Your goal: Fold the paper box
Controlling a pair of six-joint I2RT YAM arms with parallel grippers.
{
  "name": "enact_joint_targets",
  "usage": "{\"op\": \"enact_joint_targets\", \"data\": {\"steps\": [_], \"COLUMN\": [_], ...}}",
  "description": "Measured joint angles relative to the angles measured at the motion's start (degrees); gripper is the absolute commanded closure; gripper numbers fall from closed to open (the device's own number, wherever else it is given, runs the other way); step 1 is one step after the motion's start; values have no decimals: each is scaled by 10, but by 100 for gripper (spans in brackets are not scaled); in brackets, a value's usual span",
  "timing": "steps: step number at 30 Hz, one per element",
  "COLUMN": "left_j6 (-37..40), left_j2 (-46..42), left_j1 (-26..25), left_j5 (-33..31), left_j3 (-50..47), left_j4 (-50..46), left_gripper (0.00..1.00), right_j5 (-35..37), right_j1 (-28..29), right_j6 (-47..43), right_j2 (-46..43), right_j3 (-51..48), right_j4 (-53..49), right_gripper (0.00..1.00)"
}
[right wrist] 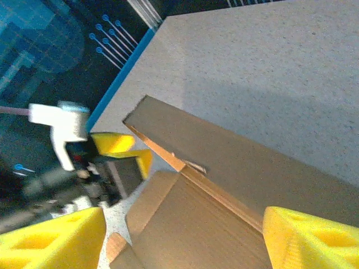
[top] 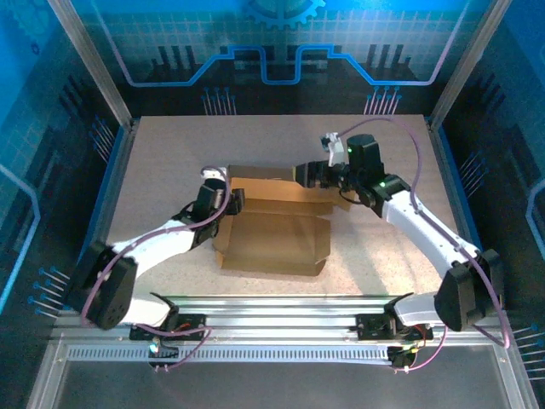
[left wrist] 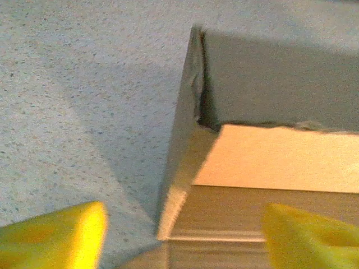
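Paper box sits half folded. Now the left gripper and right gripper hang open, holding nothing. Next they should lift the sides.

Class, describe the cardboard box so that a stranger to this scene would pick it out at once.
On the speckled beige table inside the blue-walled cage, look near the middle, between the left arm and the right arm. There lies the box: brown cardboard, half folded, rear wall raised, the only brown thing.
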Motion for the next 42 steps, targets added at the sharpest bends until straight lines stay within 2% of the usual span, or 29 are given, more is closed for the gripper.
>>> {"op": "enact_joint_targets", "data": {"steps": [4, 8, 13, 21, 25, 31, 37, 42], "left_j6": [3, 7, 10, -7, -29, -68, -92, -109], "left_j2": [-115, -155, -113, -106, -114, -122, -83, -54], "left_j1": [0, 3, 7, 7, 1, -42, -79, -101], "left_j5": [56, 96, 144, 167, 182, 216, 241, 243], "left_j3": [-12, -10, 43, 127, 100, 31, 26, -6], "left_j4": [-44, -71, -129, -165, -150, -135, -95, -49], "left_gripper": [1, 1, 1, 1, 1, 1, 1, 0], "right_j5": [23, 39, 58, 103, 118, 107, 91, 87], "right_j1": [0, -6, -9, -11, -12, -23, -26, -26], "right_j6": [-17, -39, -53, -28, -10, 14, 52, 78], "right_j2": [-57, -92, -98, -110, -142, -152, -127, -106], "right_j3": [-35, -41, -40, -43, -82, -168, -239, -266], "right_j4": [-30, -53, -74, -111, -115, -83, -22, 42], "right_gripper": [26, 28, 28, 29, 28, 29, 30, 27]}}
